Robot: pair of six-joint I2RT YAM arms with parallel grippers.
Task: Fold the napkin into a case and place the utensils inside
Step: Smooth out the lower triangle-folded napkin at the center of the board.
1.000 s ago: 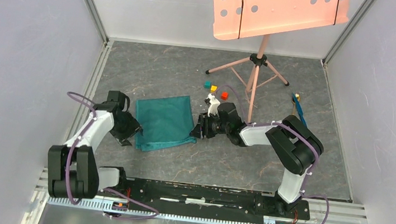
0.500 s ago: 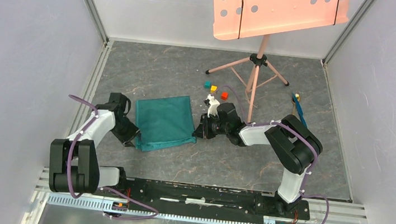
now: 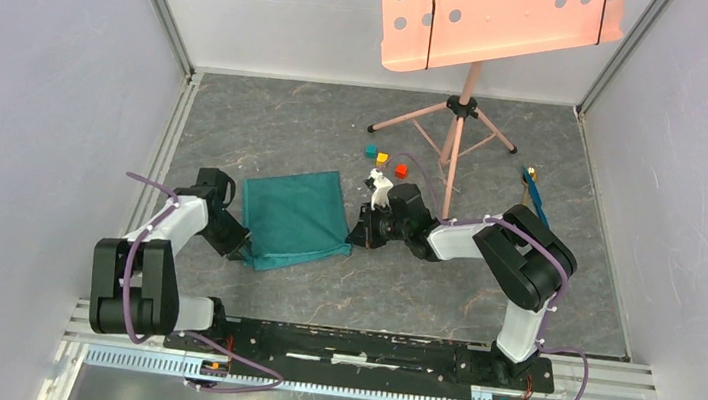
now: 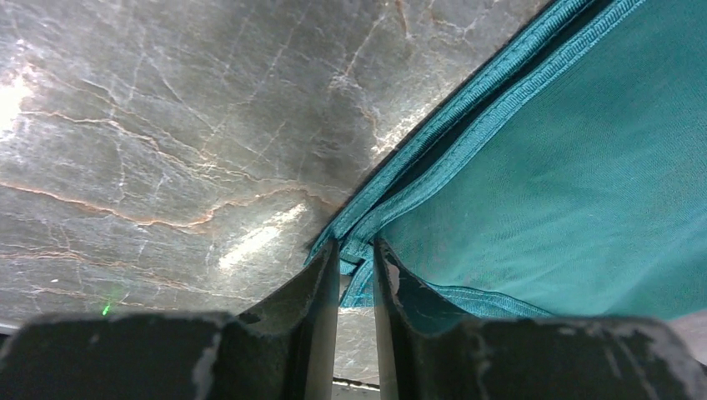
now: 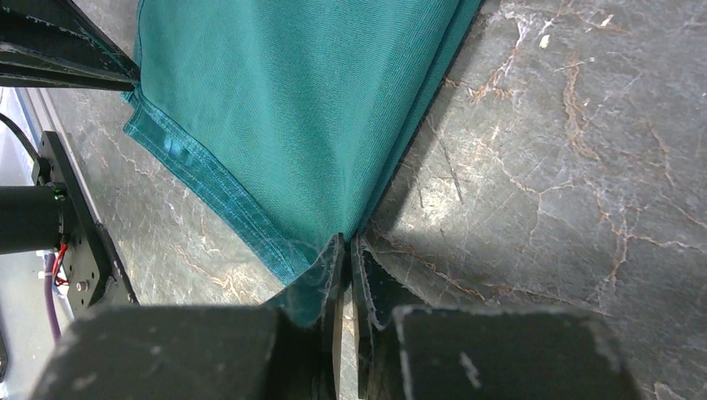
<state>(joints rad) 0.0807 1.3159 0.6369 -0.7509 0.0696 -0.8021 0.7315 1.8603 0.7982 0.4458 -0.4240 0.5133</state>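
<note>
Napkin point(image 3: 293, 215) lies flat on the surface point(image 3: 419, 298), left of centre in the top view. The left fingers point(image 4: 308, 300) are closing on its lower-left corner and the right fingers point(image 5: 375, 292) clamp its lower-right corner. Judgement: the free edge lies toward the upper frame, so the fold runs that way.

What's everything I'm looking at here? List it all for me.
napkin: one, teal-green, flat on the table, between the two arms.
cubes: three, teal, yellow and red, beyond the napkin by the stand's legs.
utensils: seemingly two, blue and golden-tipped, near the right wall.
music stand: one, pink, at the back.
table: one, grey marbled.
left pincer: black, closing on the napkin's near-left corner.
right pincer: black, shut on the napkin's near-right corner.
</note>
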